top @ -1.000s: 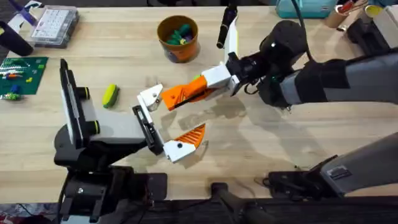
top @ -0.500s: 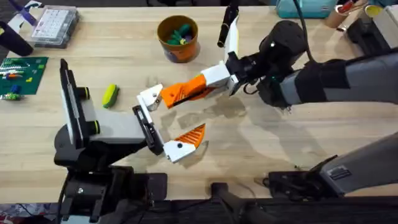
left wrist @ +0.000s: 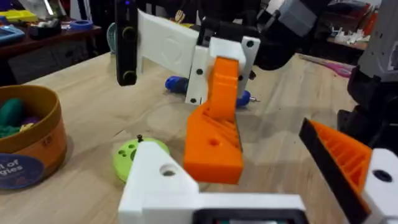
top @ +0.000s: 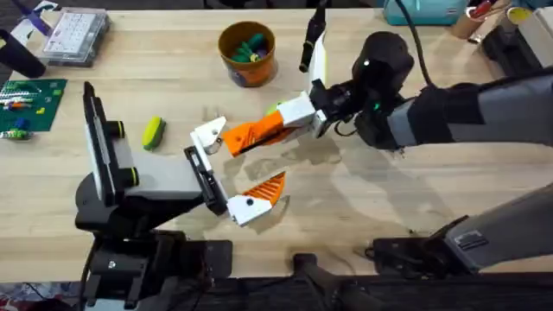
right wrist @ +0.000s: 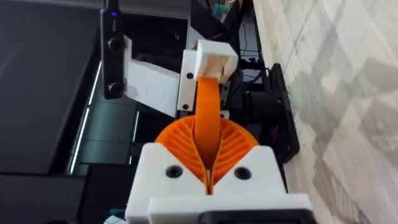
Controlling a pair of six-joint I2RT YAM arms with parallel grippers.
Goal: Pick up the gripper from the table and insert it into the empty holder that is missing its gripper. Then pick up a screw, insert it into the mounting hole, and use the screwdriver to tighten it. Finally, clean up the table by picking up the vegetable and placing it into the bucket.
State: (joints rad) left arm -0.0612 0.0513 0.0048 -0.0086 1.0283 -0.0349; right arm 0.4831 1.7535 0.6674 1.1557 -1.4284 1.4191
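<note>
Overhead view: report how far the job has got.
Done: the gripper is off the table, held in the right claw. In hand: its wide end sits at the holder, not visibly seated. Left: the screw and the screwdriver step, with the mounting hole open; the vegetable lies on the table, outside the bucket.

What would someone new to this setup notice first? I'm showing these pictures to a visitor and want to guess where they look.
Probably the bright orange gripper near the table's middle, clamped in the right gripper with its wide end brought up to the white holder on the left arm. Next, the orange bucket of coloured toys at the far edge, and the small yellow vegetable lying alone to the left.
</note>
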